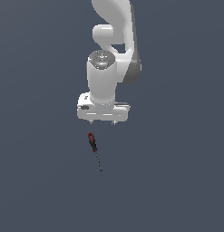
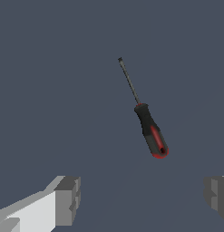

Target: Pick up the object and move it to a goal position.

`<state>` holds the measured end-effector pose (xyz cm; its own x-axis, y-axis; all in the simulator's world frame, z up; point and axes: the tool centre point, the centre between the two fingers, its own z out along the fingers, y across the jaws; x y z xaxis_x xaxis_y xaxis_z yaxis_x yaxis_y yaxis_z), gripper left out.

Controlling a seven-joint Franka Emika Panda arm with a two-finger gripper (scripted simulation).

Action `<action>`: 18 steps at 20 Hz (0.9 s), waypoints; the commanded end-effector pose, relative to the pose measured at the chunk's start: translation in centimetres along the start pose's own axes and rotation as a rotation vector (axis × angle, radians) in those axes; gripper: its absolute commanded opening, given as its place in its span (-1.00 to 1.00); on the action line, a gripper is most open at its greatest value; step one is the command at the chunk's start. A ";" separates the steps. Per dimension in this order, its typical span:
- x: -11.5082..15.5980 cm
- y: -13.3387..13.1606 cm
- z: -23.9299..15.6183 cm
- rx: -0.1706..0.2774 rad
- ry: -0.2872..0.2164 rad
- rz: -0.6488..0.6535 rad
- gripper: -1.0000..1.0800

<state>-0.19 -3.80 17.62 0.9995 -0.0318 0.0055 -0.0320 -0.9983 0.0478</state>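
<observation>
One screwdriver (image 1: 94, 147) lies on the dark surface (image 1: 177, 181), below the end effector (image 1: 103, 122) and clear of it, its red-and-black handle nearer the end effector and its thin shaft pointing away. The end effector's fingers (image 2: 68, 199) are spread wide, holding nothing.

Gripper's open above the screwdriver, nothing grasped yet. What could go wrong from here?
1. The screwdriver lies ahead of the open gripper, not between the fingers, so a straight descent would likely miss it.
2. It is slim and lies at an angle to the fingers; closing on the thin shaft instead of the handle may let it pivot or slip.
</observation>
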 end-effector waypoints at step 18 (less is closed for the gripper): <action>1.2 -0.9 -1.4 -0.015 0.025 -0.081 0.92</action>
<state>0.93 -2.77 19.22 0.9987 0.0439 0.0277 0.0421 -0.9970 0.0643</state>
